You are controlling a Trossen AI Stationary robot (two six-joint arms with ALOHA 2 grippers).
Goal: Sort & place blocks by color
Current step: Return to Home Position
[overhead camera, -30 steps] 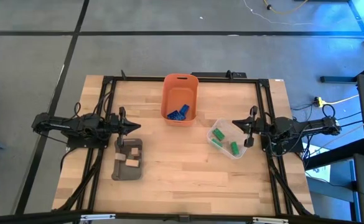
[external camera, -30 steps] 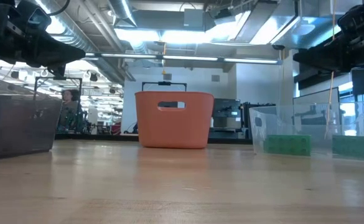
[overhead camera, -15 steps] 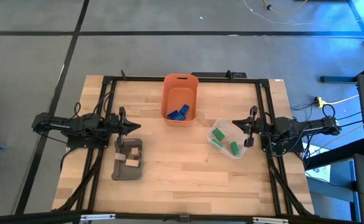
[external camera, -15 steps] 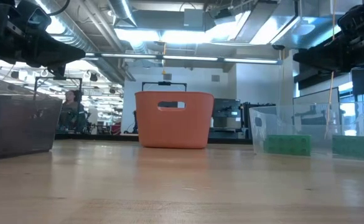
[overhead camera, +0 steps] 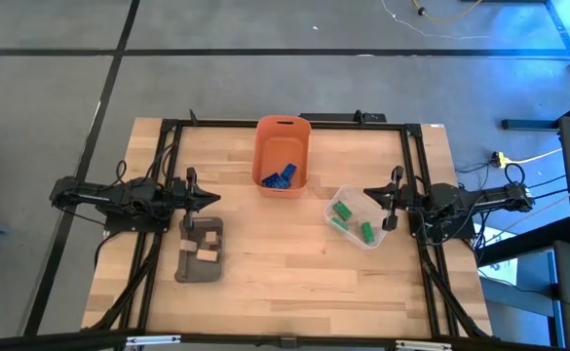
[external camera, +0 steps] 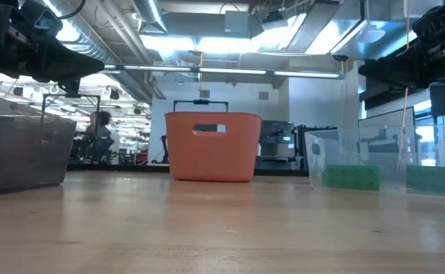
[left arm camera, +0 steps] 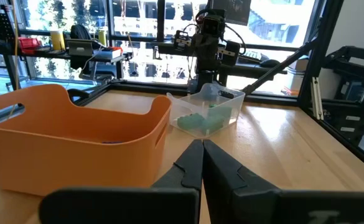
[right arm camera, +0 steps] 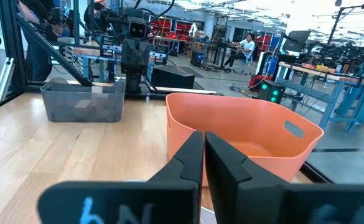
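I see both arms drawn back to the sides of the table (overhead camera: 275, 263), each pointing inward. The left gripper (overhead camera: 211, 199) hangs over the left side just beyond the dark tray (overhead camera: 192, 268), its fingers pressed together and holding nothing. The right gripper (overhead camera: 367, 195) sits at the far corner of the clear bin (overhead camera: 351, 192), its fingers likewise closed on nothing. The blue blocks (overhead camera: 278, 176) lie in a jumbled heap at the near end of the orange bin (overhead camera: 283, 121), whose long axis runs from the far edge towards the near one; I cannot tell which way each one points. The green blocks (overhead camera: 343, 210) lie flat in the clear bin: one sits diagonally, and another (overhead camera: 366, 232) has its long axis roughly far-to-near. The tan blocks (overhead camera: 211, 236) sit apart from one another in the dark tray.
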